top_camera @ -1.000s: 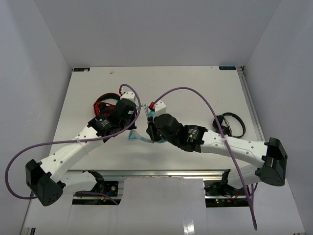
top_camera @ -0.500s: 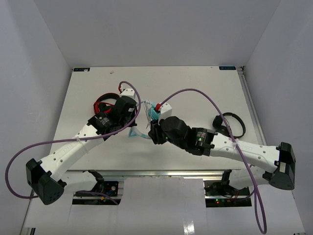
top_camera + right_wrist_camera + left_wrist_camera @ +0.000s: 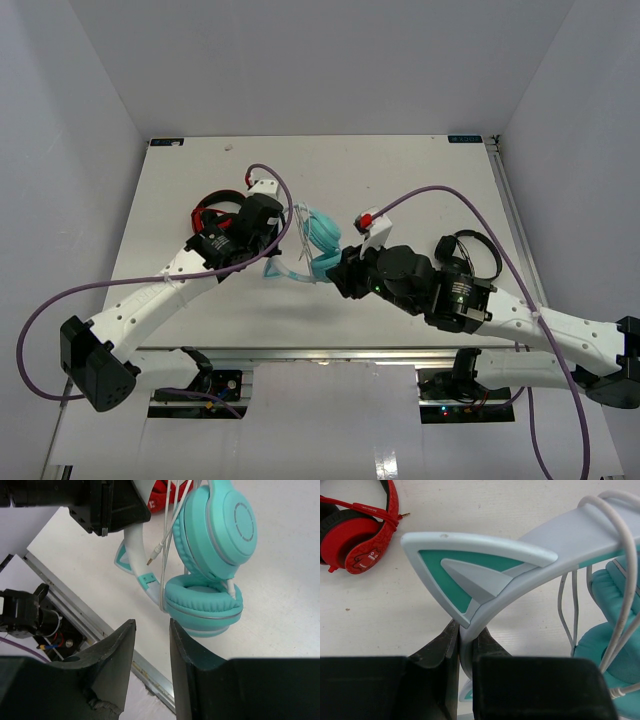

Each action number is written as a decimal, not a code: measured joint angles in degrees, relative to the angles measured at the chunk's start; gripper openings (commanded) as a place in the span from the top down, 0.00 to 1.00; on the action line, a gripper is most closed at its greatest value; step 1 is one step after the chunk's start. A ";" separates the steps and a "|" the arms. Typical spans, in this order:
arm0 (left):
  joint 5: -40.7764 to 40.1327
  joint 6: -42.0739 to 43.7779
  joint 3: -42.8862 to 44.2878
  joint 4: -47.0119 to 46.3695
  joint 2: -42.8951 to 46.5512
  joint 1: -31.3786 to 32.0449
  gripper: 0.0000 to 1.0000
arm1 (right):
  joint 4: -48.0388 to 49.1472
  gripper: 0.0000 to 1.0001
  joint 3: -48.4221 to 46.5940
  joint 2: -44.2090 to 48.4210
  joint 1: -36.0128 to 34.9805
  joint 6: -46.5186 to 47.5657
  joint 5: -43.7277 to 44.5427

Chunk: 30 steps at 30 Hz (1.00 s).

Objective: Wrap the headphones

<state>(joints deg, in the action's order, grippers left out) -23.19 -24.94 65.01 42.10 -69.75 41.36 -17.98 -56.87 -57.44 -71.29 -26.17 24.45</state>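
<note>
The left gripper [image 3: 465,642] is clamped tight on the pale grey-blue plastic band [image 3: 580,532] of the teal over-ear headphones [image 3: 320,236], its two black fingers pinching the band just below a triangular cat ear [image 3: 465,570] with a teal inset. The right gripper [image 3: 150,630] stands with its jaws a narrow gap apart. It holds nothing and touches nothing, and it sits just beside the cups.

The headphones are held near the middle of the white table [image 3: 400,170], between the two grippers. In the right wrist view the two round teal cups lie close together, one [image 3: 220,525] above the other [image 3: 205,602], both with padded cushions and grey rims. A thin white cord [image 3: 620,540] loops several times over the band and runs down beside the cups, and its metal plug [image 3: 154,556] dangles free. Whether the cups touch the table cannot be told.

Red-and-black headphones [image 3: 360,540] lie on the table near the left gripper, and all-black headphones [image 3: 470,255] lie well apart on the right.
</note>
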 measured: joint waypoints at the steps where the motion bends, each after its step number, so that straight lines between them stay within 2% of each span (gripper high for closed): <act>1: 0.01 0.00 0.00 -0.13 -0.24 0.00 1.00 | 0.83 0.61 0.41 0.34 0.00 0.20 0.60; 8: 0.03 0.01 -0.03 -1.87 -0.65 0.00 1.00 | 6.30 0.63 3.06 -0.72 0.00 3.31 3.77; 20: 1.10 0.10 -3.01 -4.94 -1.21 -0.01 1.00 | 15.85 0.63 -1.42 -8.20 1.38 14.25 7.82; 30: 1.80 0.10 -3.30 -5.91 -1.04 -0.02 1.00 | 19.67 0.64 -5.16 -10.80 8.66 16.71 4.87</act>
<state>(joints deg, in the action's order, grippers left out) -21.38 -24.84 61.72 36.19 -70.79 41.34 1.68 -62.03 -68.24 -62.63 -9.45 29.32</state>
